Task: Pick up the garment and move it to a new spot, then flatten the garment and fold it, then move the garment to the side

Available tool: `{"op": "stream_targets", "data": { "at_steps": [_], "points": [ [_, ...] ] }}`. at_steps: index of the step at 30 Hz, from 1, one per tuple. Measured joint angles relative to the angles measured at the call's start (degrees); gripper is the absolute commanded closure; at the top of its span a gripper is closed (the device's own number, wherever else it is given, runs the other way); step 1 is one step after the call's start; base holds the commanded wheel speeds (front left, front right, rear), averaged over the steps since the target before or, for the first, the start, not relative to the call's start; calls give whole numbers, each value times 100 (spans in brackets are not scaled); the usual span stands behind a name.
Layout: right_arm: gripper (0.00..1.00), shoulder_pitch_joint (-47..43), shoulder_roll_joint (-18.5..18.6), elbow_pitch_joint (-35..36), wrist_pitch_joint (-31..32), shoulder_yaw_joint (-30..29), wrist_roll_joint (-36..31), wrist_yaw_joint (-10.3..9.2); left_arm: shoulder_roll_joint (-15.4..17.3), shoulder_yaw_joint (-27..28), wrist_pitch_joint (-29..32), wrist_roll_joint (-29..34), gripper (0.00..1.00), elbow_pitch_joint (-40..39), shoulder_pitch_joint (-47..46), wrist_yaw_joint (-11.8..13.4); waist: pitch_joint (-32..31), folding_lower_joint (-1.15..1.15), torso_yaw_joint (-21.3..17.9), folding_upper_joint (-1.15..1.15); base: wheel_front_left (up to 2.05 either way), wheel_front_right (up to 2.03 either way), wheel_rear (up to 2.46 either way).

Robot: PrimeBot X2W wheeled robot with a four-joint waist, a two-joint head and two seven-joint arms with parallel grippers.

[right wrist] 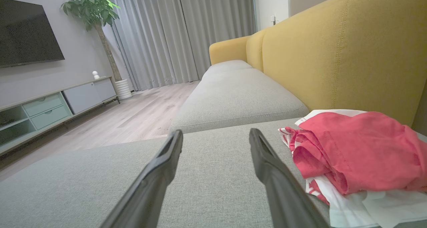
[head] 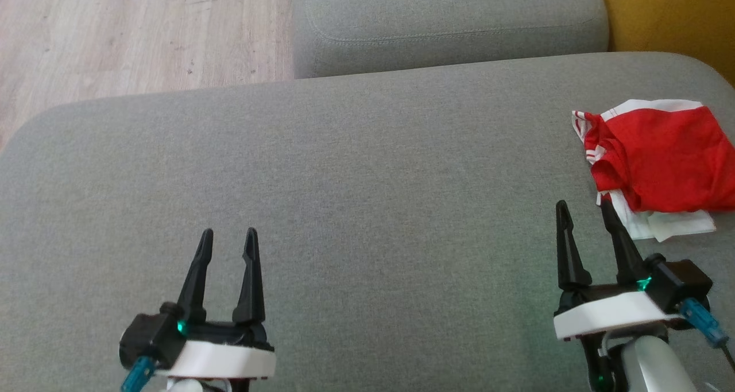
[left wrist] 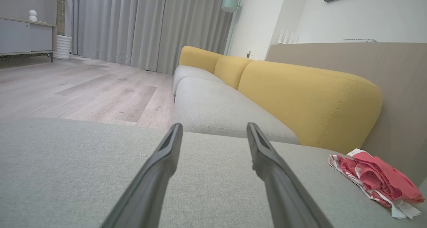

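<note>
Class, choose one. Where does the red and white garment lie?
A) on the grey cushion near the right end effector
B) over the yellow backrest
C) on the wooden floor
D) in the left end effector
A: the garment rests on the grey cushion, just beyond the right end effector.

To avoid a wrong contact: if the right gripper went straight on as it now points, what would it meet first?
Probably the garment, brushed along its left edge; the middle of the right gripper runs over bare grey cushion beside it. Height is unclear.
</note>
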State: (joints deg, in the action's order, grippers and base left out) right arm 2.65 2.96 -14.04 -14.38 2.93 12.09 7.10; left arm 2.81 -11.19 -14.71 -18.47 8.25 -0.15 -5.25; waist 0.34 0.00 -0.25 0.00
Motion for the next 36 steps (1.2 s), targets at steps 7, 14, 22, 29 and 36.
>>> {"op": "stream_targets", "data": {
  "at_steps": [7, 14, 22, 29, 36],
  "points": [
    [0, 0, 0, -3, 0, 12, 1, 0, 2, 1, 0, -73, 0, 14, 68, -1, 24, 0, -4, 0, 0, 0, 0],
    [0, 0, -1, -14, 0, 42, 51, 0, 3, 4, 0, -74, 0, 54, 66, -4, 29, 0, -9, 0, 0, 0, 0],
    [100, -7, -2, -178, 8, 66, 52, -2, 2, 8, 2, -216, 100, 203, 80, 0, 35, 0, -18, 0, 0, 0, 0],
    [100, -290, -5, -498, 36, 60, 296, -7, 2, 7, 55, -447, 100, 535, 312, -1, 34, 0, -17, 0, 0, 0, 0],
    [100, -285, -5, -488, 148, 36, 762, -7, 5, 30, 160, -864, 100, 538, 292, -4, 31, 0, -14, 0, 0, 0, 0]
  ]
}}
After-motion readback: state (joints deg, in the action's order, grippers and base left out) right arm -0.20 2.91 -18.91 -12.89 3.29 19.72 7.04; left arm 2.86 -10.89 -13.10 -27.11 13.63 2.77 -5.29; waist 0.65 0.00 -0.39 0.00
